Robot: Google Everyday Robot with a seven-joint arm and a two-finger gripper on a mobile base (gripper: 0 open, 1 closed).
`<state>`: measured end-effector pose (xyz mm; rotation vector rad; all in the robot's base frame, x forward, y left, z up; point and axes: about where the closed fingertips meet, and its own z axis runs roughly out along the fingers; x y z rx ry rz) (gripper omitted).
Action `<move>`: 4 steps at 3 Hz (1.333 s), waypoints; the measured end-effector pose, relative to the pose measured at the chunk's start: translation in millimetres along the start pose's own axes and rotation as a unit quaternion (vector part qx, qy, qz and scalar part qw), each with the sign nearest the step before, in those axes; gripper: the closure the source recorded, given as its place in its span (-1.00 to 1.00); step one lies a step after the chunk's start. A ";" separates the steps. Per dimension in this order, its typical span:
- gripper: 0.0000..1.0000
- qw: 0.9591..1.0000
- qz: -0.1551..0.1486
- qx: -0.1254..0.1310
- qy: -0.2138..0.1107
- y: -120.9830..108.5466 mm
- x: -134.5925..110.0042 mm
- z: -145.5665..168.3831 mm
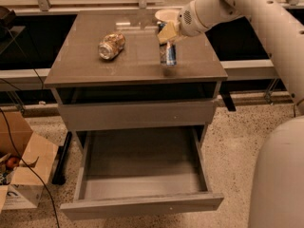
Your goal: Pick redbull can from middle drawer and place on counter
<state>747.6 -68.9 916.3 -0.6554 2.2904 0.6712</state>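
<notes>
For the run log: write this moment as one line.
end effector: at top of redbull can | redbull can: upright on counter | middle drawer: open, empty | gold can: on side
</notes>
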 end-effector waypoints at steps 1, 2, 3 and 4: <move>-0.47 1.000 0.008 0.006 0.011 -11.6 -1.5 16.4; -0.93 1.000 0.026 0.008 0.011 -23.9 -3.1 24.7; -1.00 1.000 0.026 0.008 0.011 -24.1 -3.6 24.8; -1.00 1.000 0.026 0.008 0.011 -24.1 -3.6 24.8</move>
